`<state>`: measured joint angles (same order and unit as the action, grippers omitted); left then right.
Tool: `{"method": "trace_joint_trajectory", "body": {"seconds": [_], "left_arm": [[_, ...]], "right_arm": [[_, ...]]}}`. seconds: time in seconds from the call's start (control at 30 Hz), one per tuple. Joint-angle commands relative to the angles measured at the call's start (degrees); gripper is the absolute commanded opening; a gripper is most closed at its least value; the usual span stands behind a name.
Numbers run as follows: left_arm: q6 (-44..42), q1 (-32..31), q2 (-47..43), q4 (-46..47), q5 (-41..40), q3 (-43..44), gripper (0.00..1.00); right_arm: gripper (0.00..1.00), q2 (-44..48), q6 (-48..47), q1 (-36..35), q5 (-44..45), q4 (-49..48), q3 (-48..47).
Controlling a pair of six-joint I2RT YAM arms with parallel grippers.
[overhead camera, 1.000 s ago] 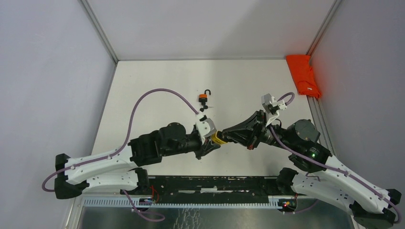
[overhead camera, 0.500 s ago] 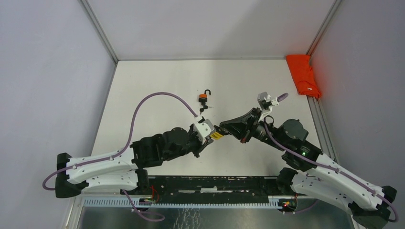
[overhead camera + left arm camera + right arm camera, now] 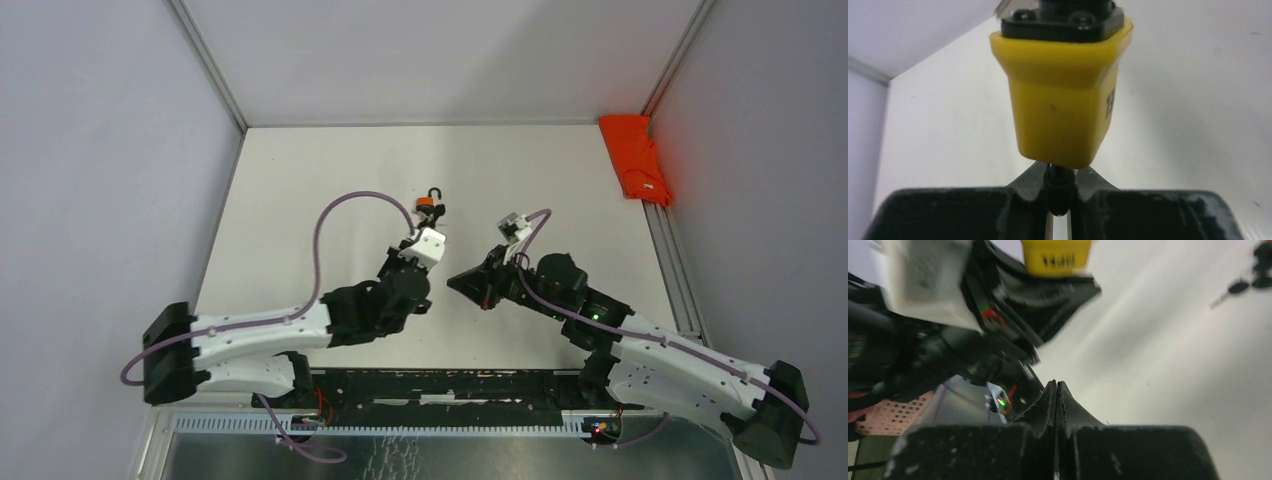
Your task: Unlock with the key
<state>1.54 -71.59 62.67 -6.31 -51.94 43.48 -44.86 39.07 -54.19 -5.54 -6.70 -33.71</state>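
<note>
Left pincer (image 3: 1060,186) tight on yellow padlock (image 3: 1063,95), its black print unreadable; right pincer (image 3: 1056,392) fully closed, empty.

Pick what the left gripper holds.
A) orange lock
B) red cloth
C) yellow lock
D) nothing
C: in the left wrist view the left gripper is shut on the yellow lock, pinching a thin dark part at its near end.

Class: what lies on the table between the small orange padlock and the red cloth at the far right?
Nothing. In the top external view, only bare white tabletop runs between the small orange padlock and the red cloth.
</note>
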Motion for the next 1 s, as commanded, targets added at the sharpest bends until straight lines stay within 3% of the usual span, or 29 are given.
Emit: {"method": "trace_joint_trajectory", "body": {"seconds": [0.0, 0.23, 0.37, 0.43, 0.6, 0.73, 0.97], "left_arm": [[-0.3, 0.4, 8.8, 11.7, -17.2, 4.1, 0.03], [5.1, 0.6, 17.4, 9.0, -10.9, 5.9, 0.02], [6.9, 0.7, 16.5, 4.3, -5.8, 7.4, 0.02], [6.9, 0.7, 14.2, 1.9, -0.7, 8.2, 0.02], [4.8, 1.6, 3.8, -4.2, 23.7, 10.6, 0.02], [3.9, 1.9, -1.6, -10.1, 41.0, 13.4, 0.03], [4.1, 1.9, -2.8, -17.6, 47.9, 16.1, 0.04]], "right_arm": [[0.0, -3.6, 1.1, -0.3, 0.3, 2.7, 1.9], [0.0, -3.9, -1.7, -0.1, 6.9, 2.9, 5.5], [0.13, -0.1, -5.4, 1.1, 11.6, 6.0, 5.1], [0.16, 2.4, -8.9, 1.4, 11.4, 6.6, 3.6], [0.27, 5.9, -21.2, 1.4, 7.2, 12.6, -3.3], [0.32, 8.8, -24.9, 1.4, 4.2, 10.7, -4.6], [0.44, 10.0, -28.3, 1.4, -6.2, 7.1, -7.5]]}}
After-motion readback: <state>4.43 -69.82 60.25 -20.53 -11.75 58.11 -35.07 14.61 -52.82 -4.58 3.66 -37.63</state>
